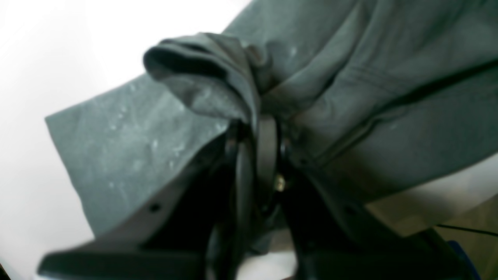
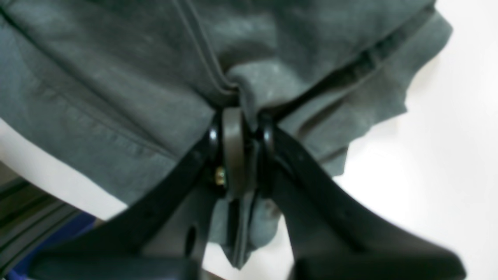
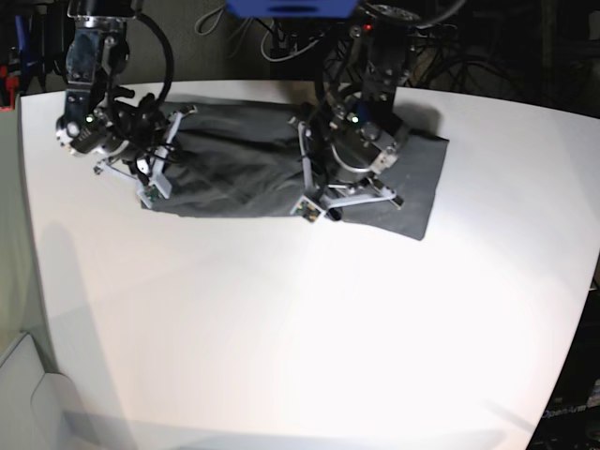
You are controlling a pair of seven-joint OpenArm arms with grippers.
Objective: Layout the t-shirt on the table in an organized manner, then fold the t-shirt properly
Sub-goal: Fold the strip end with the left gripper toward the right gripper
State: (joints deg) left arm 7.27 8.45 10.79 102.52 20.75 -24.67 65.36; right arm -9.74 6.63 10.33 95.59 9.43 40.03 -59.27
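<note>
- table (image 3: 300, 319): white, rounded corners. The whole near half shows bare, so there is plenty of room to drag cloth toward the camera. The far edge runs close behind the shirt, leaving little margin that way.
- shirt (image 3: 253, 169): dark grey, lying along the far side of the table, bunched and wrinkled rather than flat. The end on the base view's right lies as a flatter panel with a square corner (image 3: 419, 234). The other end is gathered up around an arm.
- Layout looks unfinished to me: folds and overlapping layers run through the middle, so no fold is sensible yet.
- left gripper (image 1: 258, 128): jaws pinched together on a fold of shirt. A rolled hem or sleeve opening (image 1: 194, 68) bulges just above the pinch. It grips nearer the shirt's middle than its end, probably to lift and spread that section.
- right gripper (image 2: 243, 112): jaws clamped on a seam pleat of the shirt, near a ragged-looking edge (image 2: 404, 97) that lies on the table. It sits at the far-left end in the base view.
- Holding two points, well apart, suits pulling the cloth taut between the arms.
- Risk: pulling away from the camera could carry cloth over the far edge.
</note>
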